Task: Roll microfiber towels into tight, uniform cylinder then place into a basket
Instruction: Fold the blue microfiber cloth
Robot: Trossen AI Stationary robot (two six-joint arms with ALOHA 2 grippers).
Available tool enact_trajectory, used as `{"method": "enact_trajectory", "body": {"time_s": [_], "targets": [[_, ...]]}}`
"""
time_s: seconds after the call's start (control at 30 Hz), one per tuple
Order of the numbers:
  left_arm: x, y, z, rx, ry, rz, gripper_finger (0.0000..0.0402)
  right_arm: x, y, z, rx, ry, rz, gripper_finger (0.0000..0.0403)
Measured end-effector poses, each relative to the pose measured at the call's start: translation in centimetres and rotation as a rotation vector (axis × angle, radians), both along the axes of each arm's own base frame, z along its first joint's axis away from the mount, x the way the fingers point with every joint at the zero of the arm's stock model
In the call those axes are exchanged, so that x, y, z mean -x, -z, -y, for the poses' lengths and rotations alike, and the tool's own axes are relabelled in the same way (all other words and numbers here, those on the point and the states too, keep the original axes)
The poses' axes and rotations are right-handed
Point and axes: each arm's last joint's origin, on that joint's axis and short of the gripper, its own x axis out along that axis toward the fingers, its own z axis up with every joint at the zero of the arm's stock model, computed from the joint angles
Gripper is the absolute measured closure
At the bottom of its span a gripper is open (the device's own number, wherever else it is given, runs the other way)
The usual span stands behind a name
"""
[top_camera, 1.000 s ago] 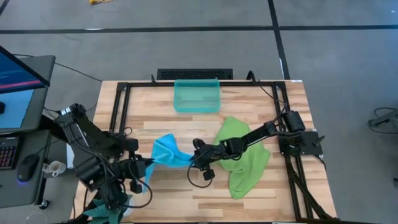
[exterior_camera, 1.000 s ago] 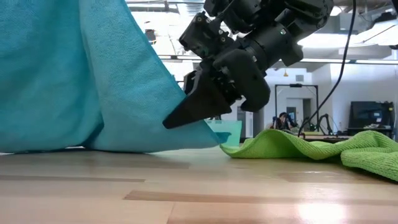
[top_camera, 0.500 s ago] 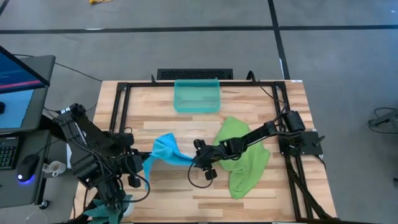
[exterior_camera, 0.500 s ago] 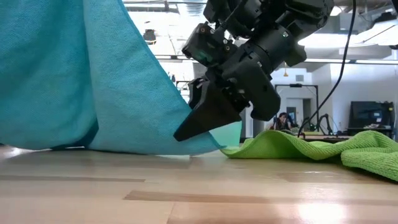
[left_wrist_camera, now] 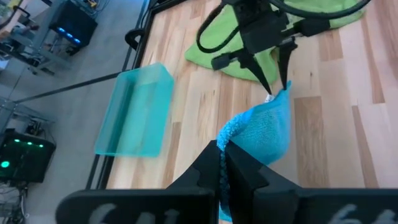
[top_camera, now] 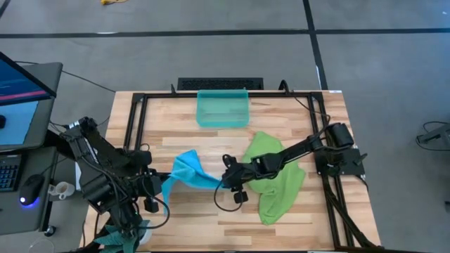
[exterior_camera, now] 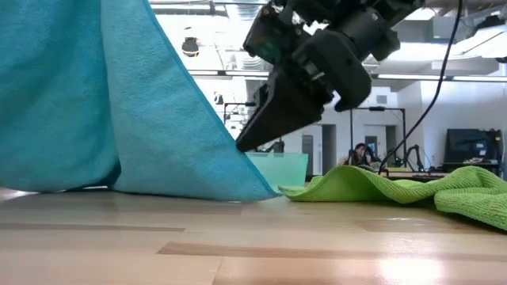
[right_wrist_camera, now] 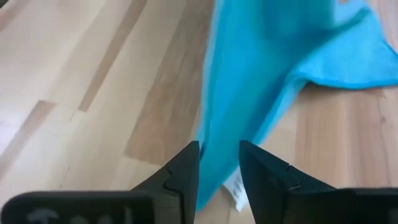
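Where the wooden table (top_camera: pixel 204 218) spreads inside its black frame, the blue towel (top_camera: pixel 184 173) is seen stretched between the two arms near the table's middle, one end lifted at the left and the other reaching toward the right. The green towel (top_camera: pixel 278 176) is spread loosely on the right half of the table, under the right arm, and it is touched by nothing that can be made out. The basket (top_camera: pixel 223 107) is set at the far edge of the table, well apart from both towels, with nothing visible inside it. The left gripper (left_wrist_camera: pixel 222 163) is closed on one gathered edge of the blue towel, which is held up off the wood. The right gripper (right_wrist_camera: pixel 219 163) is placed at the towel's opposite corner, its jaws standing slightly apart with the blue cloth and a small white tag (right_wrist_camera: pixel 235 188) between them; whether the cloth is pinched cannot be told.
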Motion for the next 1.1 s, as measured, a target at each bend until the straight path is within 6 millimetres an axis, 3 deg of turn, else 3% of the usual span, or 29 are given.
{"method": "enact_trajectory", "body": {"time_s": [0.23, 0.77, 1.1], "targets": [[0.0, 0.0, 0.0, 0.014, -0.004, -0.007, 0.0401, 0.4, 2.0, -1.1, -0.008, 0.000, -0.081, 0.0268], [0.0, 0.1, 0.0, 0.027, -0.016, 0.000, 0.0401, 0.2, 1.5, -1.8, -0.107, 0.070, -0.048, 0.0275], [0.0, 0.1, 0.0, 0.127, -0.094, 0.032, 0.0401, 0.2, 1.2, -2.6, -0.166, 0.100, -0.027, 0.0276]]}}
